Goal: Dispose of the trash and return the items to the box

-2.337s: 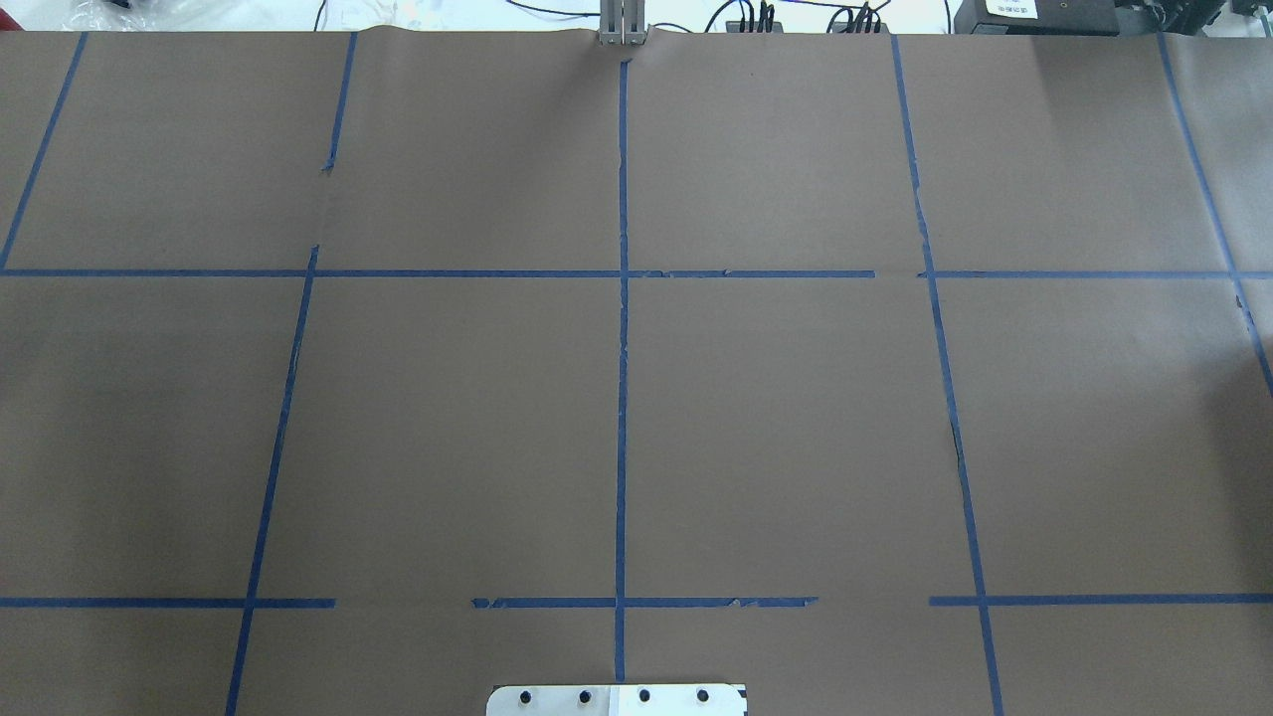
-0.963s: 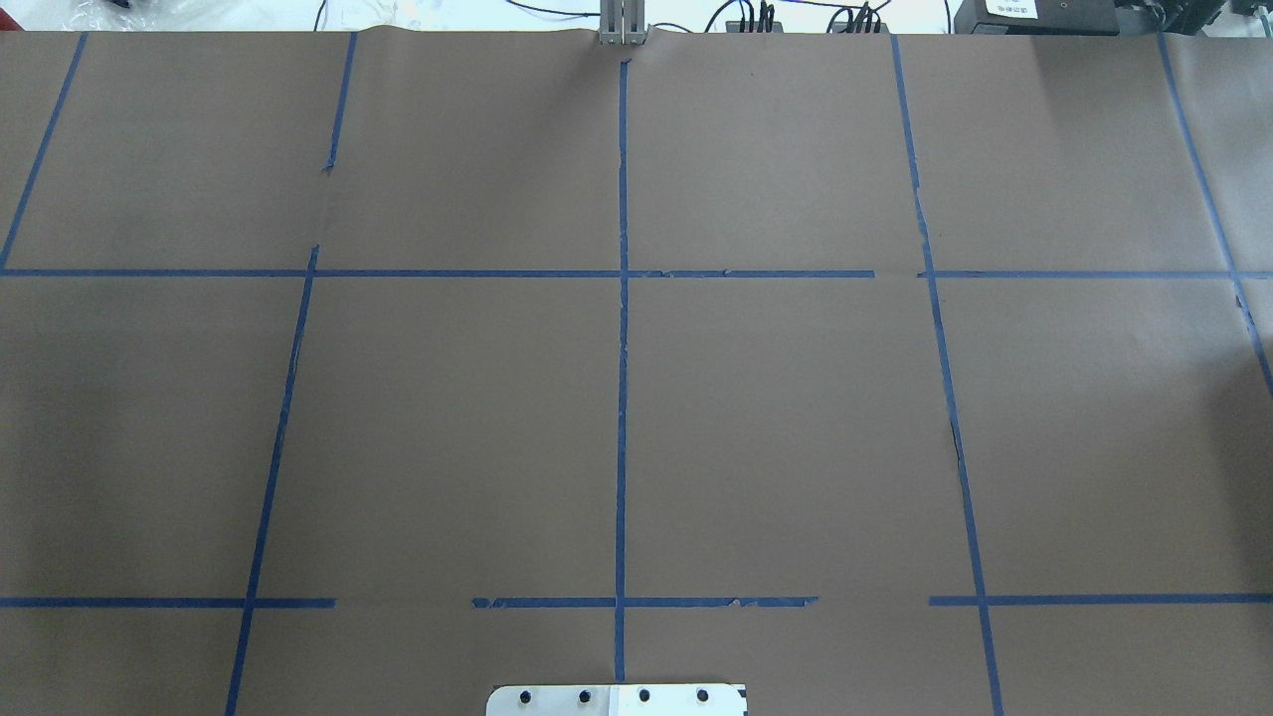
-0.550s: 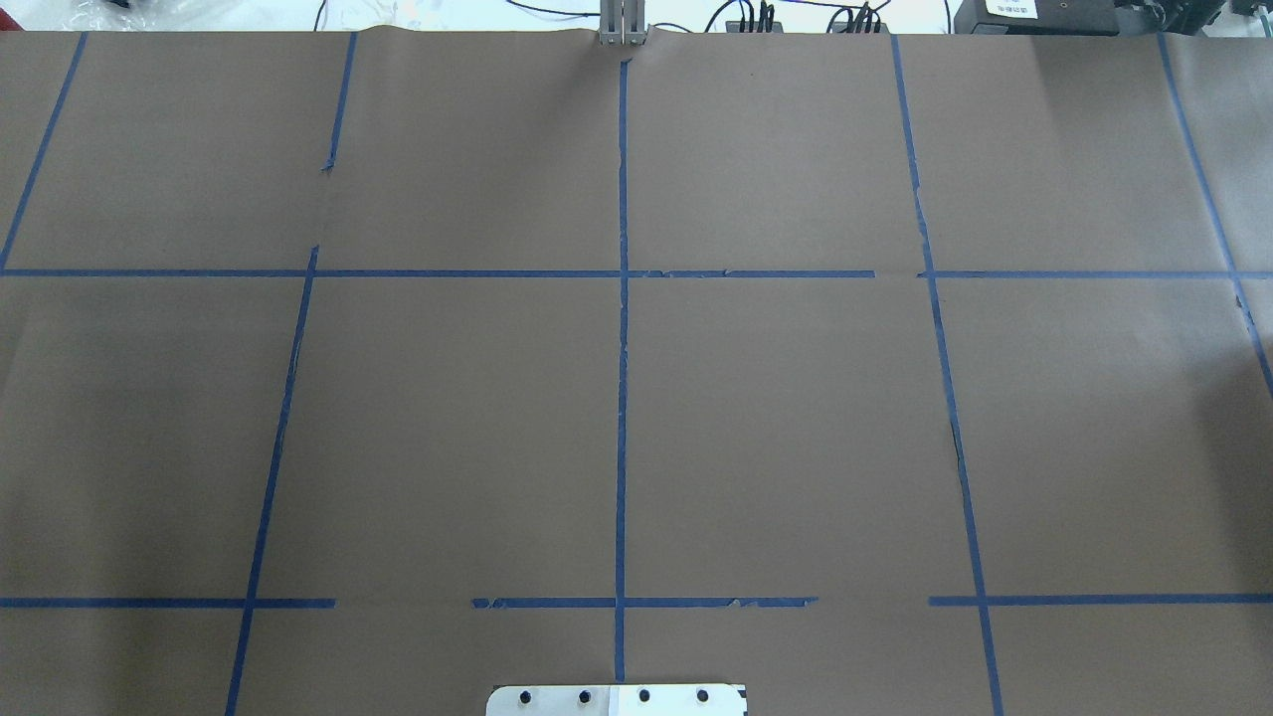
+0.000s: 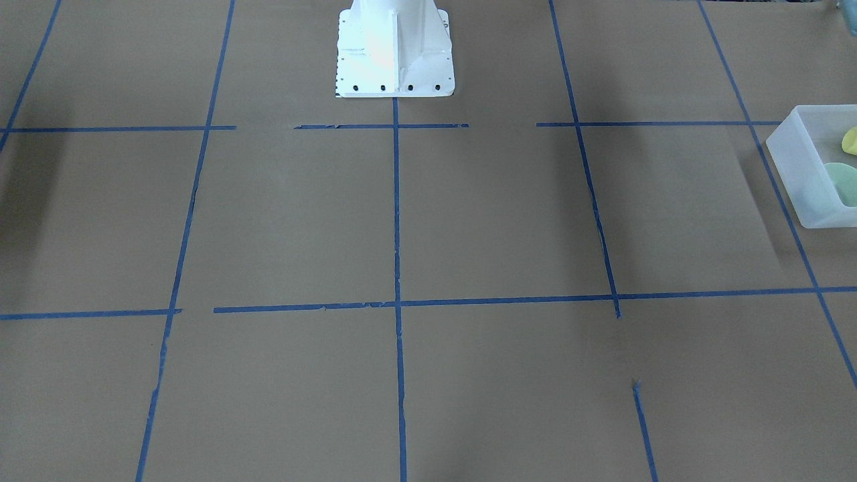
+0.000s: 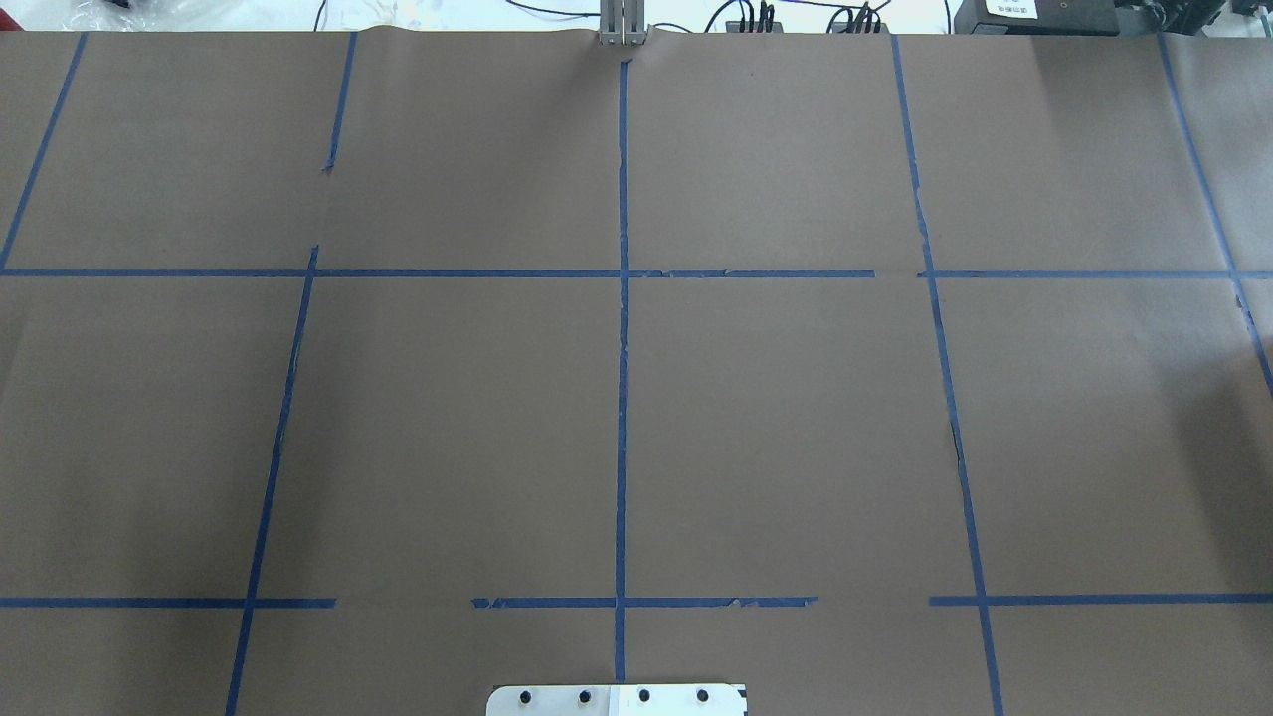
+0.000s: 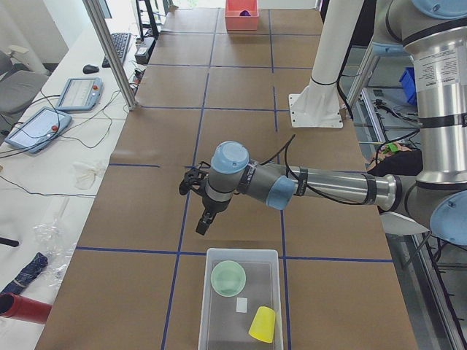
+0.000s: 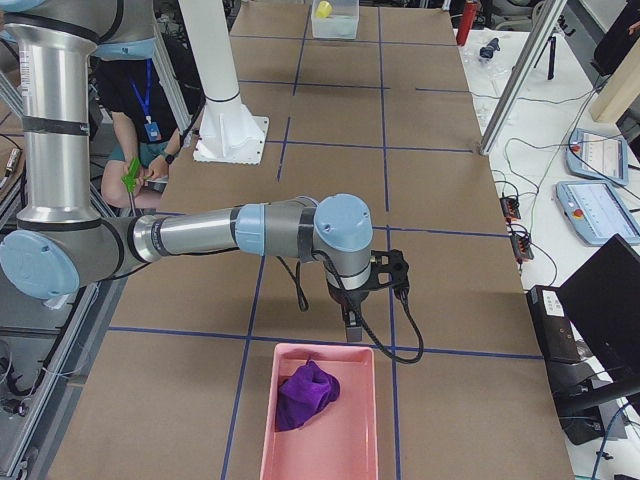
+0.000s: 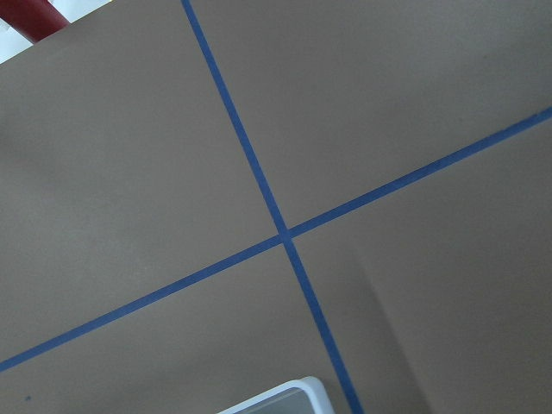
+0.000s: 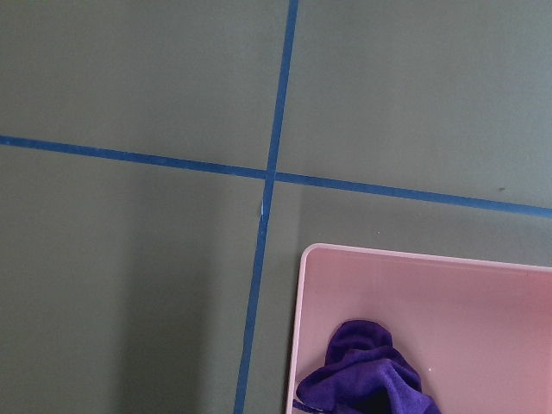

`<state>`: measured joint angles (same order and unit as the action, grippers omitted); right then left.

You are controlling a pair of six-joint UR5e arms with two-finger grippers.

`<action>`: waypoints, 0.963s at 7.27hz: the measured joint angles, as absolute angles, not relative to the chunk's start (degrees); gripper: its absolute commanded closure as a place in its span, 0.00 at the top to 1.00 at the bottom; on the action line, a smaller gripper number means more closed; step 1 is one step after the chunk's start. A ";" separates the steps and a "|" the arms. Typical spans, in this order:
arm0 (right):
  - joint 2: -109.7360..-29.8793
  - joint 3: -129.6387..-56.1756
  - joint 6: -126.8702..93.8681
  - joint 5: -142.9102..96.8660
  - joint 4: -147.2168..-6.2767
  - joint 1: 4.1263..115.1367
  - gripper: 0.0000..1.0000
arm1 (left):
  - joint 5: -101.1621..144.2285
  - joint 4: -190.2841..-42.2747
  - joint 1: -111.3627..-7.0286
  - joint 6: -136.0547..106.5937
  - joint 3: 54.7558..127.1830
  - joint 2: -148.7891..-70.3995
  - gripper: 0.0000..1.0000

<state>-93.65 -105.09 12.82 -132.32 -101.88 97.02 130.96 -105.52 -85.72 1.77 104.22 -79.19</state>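
Over the last couple of seconds nothing has altered in the overhead view: the middle of the bench (image 5: 796,418) shows the same matte brown paper crossed by blue tape lines. My reading is that the tidying is not done yet, though both items already lie in the box (image 6: 226,328) at the bench's left end. That box is frosted, translucent plastic with low straight walls and rounded corners. In it the mint bowl (image 6: 228,278), round, shallow and smooth, sits mouth up at the end nearer the arm. The yellow cup (image 6: 263,324), a glossy tapered shape, rests at the other end. The left claw (image 6: 206,222) hangs above the paper just short of the box. The right claw (image 7: 352,325) hangs just short of a pink tray (image 7: 345,440) holding a crumpled purple cloth (image 7: 308,395). Whether either claw's fingers are apart or together I cannot tell
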 measured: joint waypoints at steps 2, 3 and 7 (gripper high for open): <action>-94.69 -104.44 12.63 -132.02 -103.08 94.83 1.00 | 134.61 -100.26 -85.99 2.11 100.00 -78.98 1.00; -95.04 -103.84 12.79 -132.58 -103.93 94.45 1.00 | 135.53 -97.37 -86.09 2.16 99.80 -78.83 1.00; -95.90 -103.83 13.69 -132.74 -103.59 94.11 1.00 | 135.70 -93.41 -87.59 2.12 101.05 -79.04 1.00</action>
<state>-95.90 -103.83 13.69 -132.74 -103.59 94.11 135.70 -93.41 -87.59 2.12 101.05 -79.04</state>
